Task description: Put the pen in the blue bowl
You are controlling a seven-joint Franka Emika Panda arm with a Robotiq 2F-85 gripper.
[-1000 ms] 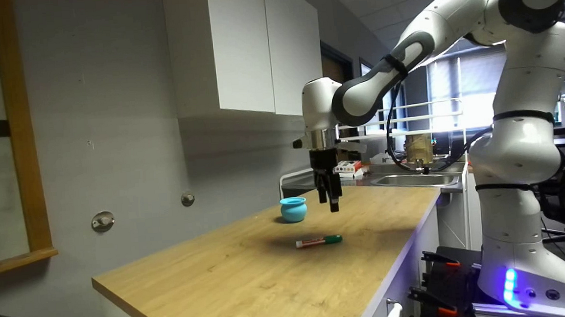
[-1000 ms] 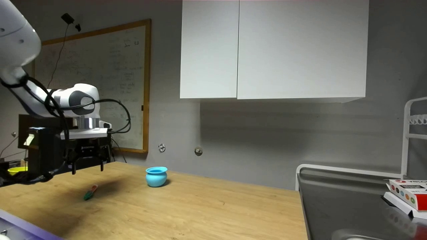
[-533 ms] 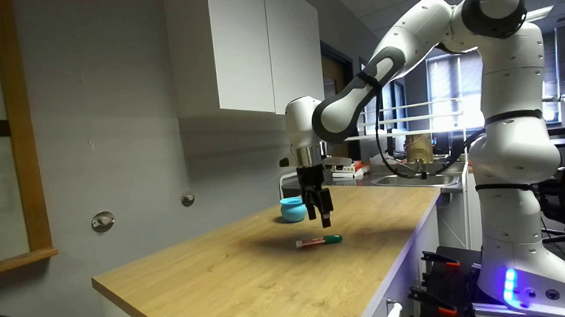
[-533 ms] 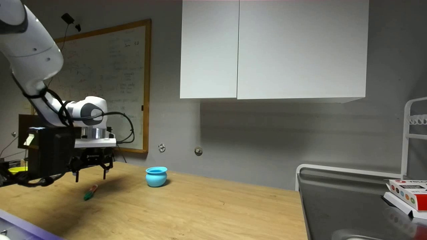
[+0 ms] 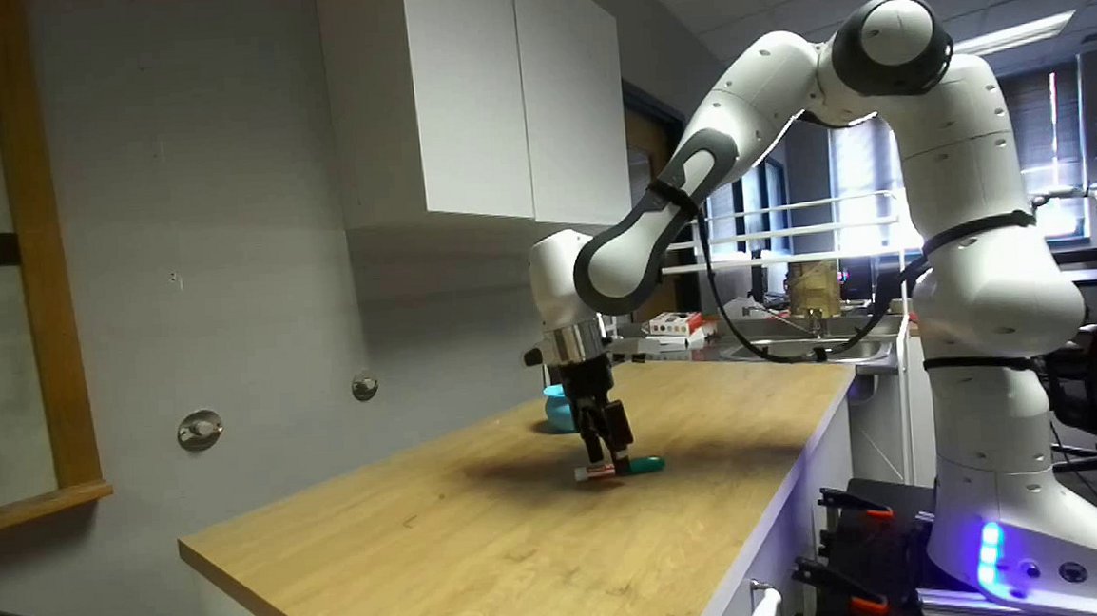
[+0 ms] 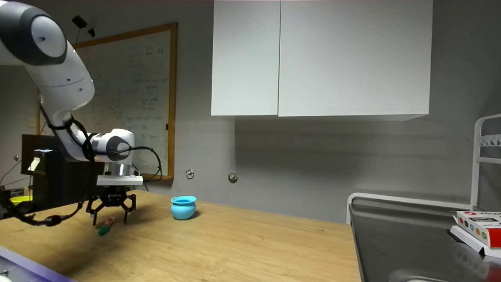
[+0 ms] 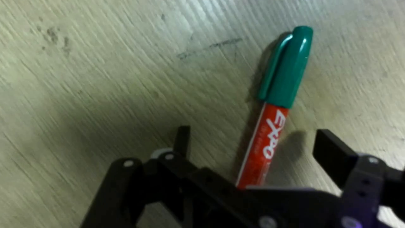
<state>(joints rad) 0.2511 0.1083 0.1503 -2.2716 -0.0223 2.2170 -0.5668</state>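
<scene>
The pen, a marker with a green cap and a red body, lies on the wooden counter in the wrist view (image 7: 286, 72) and in both exterior views (image 5: 648, 465) (image 6: 104, 230). My gripper (image 7: 253, 131) is open low over the pen, one finger on each side of it, not touching it as far as I can see. The gripper (image 6: 110, 222) points down in the exterior views (image 5: 609, 464). The pen's lower end is hidden by the gripper in the wrist view. The blue bowl (image 6: 183, 209) stands upright on the counter, partly hidden behind the gripper in an exterior view (image 5: 557, 410).
The wooden counter (image 6: 250, 243) runs along a grey wall with a white cabinet (image 6: 344, 58) above. A dark metal sink top (image 6: 395, 231) with a white rack and boxes (image 6: 479, 227) is at one end. The bowl stands near the wall side.
My gripper has come down to the pen, moving left in one exterior view and slightly right in another. It stays open. The pen and the bowl have not moved.
</scene>
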